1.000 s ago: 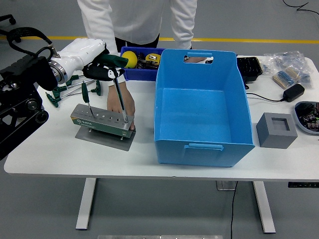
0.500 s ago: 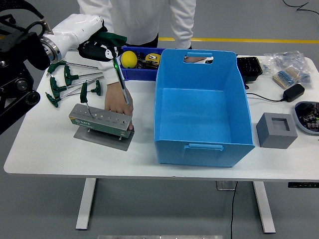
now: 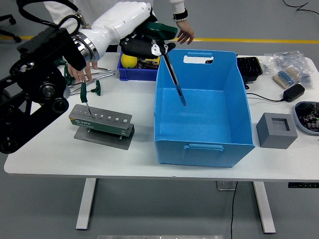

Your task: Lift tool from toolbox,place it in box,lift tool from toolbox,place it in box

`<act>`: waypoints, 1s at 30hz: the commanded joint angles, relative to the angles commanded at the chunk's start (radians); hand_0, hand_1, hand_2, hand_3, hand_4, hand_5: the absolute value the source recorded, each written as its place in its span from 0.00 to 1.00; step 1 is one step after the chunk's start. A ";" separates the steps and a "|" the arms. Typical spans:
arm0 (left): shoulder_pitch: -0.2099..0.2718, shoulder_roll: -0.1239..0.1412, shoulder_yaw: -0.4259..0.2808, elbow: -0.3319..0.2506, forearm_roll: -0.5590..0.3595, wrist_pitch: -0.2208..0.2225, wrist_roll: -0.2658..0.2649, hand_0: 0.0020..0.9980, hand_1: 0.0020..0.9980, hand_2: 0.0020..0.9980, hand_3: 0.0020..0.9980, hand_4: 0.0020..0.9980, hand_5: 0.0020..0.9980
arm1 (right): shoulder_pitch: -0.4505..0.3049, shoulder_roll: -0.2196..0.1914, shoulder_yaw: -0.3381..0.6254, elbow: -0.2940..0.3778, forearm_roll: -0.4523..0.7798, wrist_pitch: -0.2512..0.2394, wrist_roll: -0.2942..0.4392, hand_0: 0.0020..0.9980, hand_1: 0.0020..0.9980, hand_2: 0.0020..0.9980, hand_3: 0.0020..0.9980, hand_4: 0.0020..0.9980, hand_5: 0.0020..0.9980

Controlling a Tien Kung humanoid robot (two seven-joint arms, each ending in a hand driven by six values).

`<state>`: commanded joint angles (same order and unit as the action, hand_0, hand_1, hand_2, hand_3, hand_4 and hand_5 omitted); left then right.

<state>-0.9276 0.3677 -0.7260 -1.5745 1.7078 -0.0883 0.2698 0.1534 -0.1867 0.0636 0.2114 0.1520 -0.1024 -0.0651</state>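
My left hand [image 3: 148, 46] is shut on a T-handle hex wrench [image 3: 174, 79] with a green grip. It holds the wrench over the far left part of the big blue box [image 3: 199, 148], and the steel shaft slants down inside the box with its tip above the floor. The grey tool stand [image 3: 107, 123] sits at the left of the table. One green-handled wrench [image 3: 84, 93] still stands in its left end. My right arm is out of sight.
A person stands at the far side, one hand [image 3: 79, 72] on the loose green wrenches [image 3: 97, 75] at far left, the other hand [image 3: 186, 35] above the box's far rim. A small blue bin [image 3: 130, 74] holds a yellow ball [image 3: 129, 60]. A grey block [image 3: 277, 130] and a black charger [image 3: 293, 92] lie at the right.
My left hand has carried the wrench up from the stand and right, over the blue box. The person's hand has left the stand and now rests on the loose wrenches.
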 joint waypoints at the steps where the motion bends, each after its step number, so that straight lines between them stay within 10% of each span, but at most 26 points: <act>1: -0.009 -0.015 0.038 0.009 -0.010 0.003 -0.004 0.10 0.00 0.01 0.03 0.71 0.52 | 0.001 0.000 -0.001 0.000 0.000 -0.001 0.000 0.77 0.76 0.80 0.66 0.89 0.78; 8: -0.051 -0.105 0.252 0.116 -0.017 0.037 -0.054 0.10 0.00 0.01 0.03 0.71 0.52 | 0.006 -0.004 -0.003 0.002 -0.003 0.000 0.000 0.77 0.76 0.80 0.66 0.89 0.78; 18: -0.059 -0.158 0.308 0.215 0.010 0.091 -0.105 0.11 0.00 0.03 0.04 0.71 0.52 | 0.006 -0.010 -0.011 0.003 0.000 0.000 0.001 0.77 0.76 0.80 0.66 0.89 0.78; 19: -0.059 -0.160 0.309 0.221 0.011 0.102 -0.112 0.21 0.12 0.16 0.19 0.79 0.53 | 0.006 -0.010 -0.012 0.003 0.000 0.000 0.001 0.77 0.76 0.80 0.66 0.89 0.78; 24: -0.061 -0.168 0.310 0.256 -0.004 0.148 -0.149 0.21 0.12 0.16 0.19 0.79 0.53 | 0.006 -0.010 -0.018 0.004 0.001 0.000 0.001 0.77 0.76 0.80 0.66 0.89 0.78; 25: -0.060 -0.168 0.309 0.261 -0.006 0.150 -0.156 0.32 0.35 0.45 0.53 0.91 0.61 | 0.006 -0.010 -0.018 0.004 0.002 0.000 0.001 0.77 0.76 0.80 0.66 0.89 0.78; 30: -0.060 -0.168 0.310 0.279 -0.052 0.143 -0.181 0.32 0.35 0.45 0.53 0.91 0.61 | 0.007 -0.011 -0.015 0.004 0.003 0.000 0.001 0.77 0.76 0.80 0.66 0.89 0.78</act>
<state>-0.9877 0.1999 -0.4155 -1.2959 1.6556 0.0550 0.0885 0.1599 -0.1979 0.0483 0.2153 0.1545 -0.1024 -0.0640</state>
